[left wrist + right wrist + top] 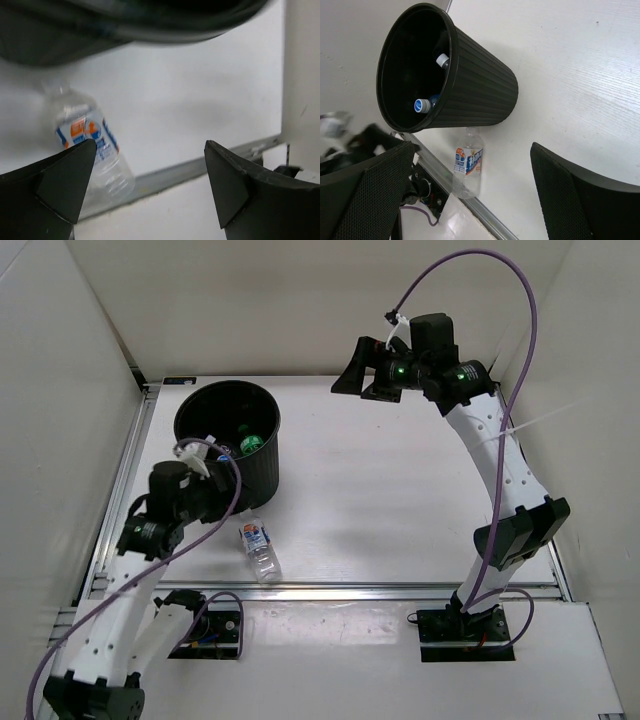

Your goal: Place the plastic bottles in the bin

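Note:
The black bin (pixel 262 462) stands upright at the back left of the table. A green bottle (pixel 250 443) lies inside it; in the right wrist view a blue cap (pixel 422 105) and a white cap (pixel 442 60) show inside the bin (pixel 480 85). A clear bottle with a white-blue-orange label (pixel 259 548) lies on the table in front of the bin, by the front rail. My left gripper (pixel 222 502) is open and empty just left of that bottle (pixel 90 145), close to the bin wall (pixel 125 20). My right gripper (pixel 350 370) is open and empty, high at the back middle.
A metal rail (pixel 400 590) runs along the table's front edge, right in front of the lying bottle's base. White walls close in the left, back and right sides. Purple cables loop over both arms.

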You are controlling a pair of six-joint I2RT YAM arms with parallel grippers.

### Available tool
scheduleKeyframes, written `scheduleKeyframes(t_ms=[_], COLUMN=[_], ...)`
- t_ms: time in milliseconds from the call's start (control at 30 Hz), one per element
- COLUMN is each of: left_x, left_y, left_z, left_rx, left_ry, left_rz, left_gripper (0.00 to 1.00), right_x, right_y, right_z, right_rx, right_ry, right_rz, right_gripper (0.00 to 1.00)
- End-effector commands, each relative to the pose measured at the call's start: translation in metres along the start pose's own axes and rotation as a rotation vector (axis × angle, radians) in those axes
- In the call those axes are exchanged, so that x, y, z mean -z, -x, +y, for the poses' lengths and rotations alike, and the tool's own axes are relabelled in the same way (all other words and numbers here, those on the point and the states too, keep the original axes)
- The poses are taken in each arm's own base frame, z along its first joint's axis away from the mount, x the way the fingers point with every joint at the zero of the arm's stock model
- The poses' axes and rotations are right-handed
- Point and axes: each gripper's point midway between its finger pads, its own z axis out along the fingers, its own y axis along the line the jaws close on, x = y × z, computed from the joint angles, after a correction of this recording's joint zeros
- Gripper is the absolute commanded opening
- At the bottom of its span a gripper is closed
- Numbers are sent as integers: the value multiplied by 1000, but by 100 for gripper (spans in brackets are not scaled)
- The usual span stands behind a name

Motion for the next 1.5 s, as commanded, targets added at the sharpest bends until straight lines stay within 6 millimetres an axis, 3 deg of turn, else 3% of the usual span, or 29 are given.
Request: scheduleKeyframes(t_ms=[0,333,433,633,867,1100,1267,1400,1467], left_x=[-11,-51,-59,-66,-71,-81,-82,-73,-61], left_y=[-36,-105,-122,-135,-178,-176,-161,-133,-106], left_z=[1,51,58,66,83,66,52,37,19], left_rx=[31,70,71,61,71,-4,-49,-68,-79], left_ry=[-31,158,196,247,298,271,239,209,175], left_rz=[143,413,480,528,719,723,653,545,449], left_gripper=[100,100,100,100,100,100,100,100,100], right_x=[7,10,12,17,18,16,11,4,2], right_y=[11,2,1,-1,-6,-8,-26,-57,-72], right_z=[16,14,14,14,1,-7,-18,-50,-65], right_rx=[29,43,44,51,28,26,-3,-188,-296], right_ry=[58,53,53,43,17,4,-19,-89,-106], right_rz=[-28,1,1,-1,14,24,71,185,245], right_gripper=[100,100,100,100,100,100,100,100,100])
